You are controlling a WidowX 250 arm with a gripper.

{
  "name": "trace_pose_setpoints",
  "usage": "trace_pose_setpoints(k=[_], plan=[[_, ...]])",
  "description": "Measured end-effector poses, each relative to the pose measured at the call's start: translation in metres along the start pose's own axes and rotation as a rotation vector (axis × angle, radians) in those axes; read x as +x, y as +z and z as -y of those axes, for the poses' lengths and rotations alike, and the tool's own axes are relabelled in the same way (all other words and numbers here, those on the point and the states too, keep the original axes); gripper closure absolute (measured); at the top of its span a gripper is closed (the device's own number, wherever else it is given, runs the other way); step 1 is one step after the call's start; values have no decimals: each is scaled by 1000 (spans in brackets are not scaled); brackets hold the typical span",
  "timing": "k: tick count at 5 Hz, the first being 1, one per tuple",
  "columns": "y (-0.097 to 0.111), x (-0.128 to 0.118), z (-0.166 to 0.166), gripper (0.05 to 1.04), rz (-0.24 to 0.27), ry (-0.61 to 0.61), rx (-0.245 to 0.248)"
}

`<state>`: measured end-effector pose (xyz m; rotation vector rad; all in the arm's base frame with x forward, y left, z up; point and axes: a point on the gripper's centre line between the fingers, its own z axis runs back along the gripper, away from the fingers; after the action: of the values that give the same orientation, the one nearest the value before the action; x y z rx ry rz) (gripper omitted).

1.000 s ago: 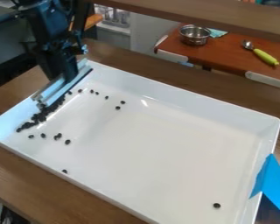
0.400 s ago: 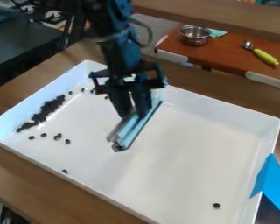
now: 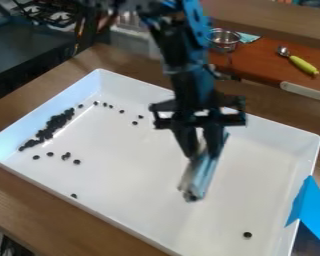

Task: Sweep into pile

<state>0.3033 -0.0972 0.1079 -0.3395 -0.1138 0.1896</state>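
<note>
The gripper (image 3: 204, 152) hangs over the right-centre part of the white tray (image 3: 239, 185), shut on a long pale sweeper bar (image 3: 201, 172). A dark pile of small beads (image 3: 52, 125) lies in a slanting line along the tray's left wall. Several loose beads lie to the right of the pile, among them one bead (image 3: 76, 162). One bead (image 3: 74, 196) rests by the front wall, and a lone bead (image 3: 247, 235) lies at the lower right, right of and below the bar.
Blue tape (image 3: 311, 212) covers part of the tray's right edge. Behind the tray, a red-brown board (image 3: 263, 60) holds a metal pot (image 3: 224, 39) and a spoon with a green handle (image 3: 303, 65). A dark stove surface (image 3: 29, 50) stands at the upper left.
The gripper and bar have moved from the pile at the left wall rightward across the tray, toward the viewer. The beads look unmoved.
</note>
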Motion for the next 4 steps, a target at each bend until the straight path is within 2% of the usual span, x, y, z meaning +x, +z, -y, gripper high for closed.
trace_pose_setpoints(k=[1, 2, 4], plan=[[-28, -8, 28, 734, 13, 0, 14], [-53, -4, 45, 735, 33, 18, 40], [-61, 0, 58, 734, 50, 23, 45]])
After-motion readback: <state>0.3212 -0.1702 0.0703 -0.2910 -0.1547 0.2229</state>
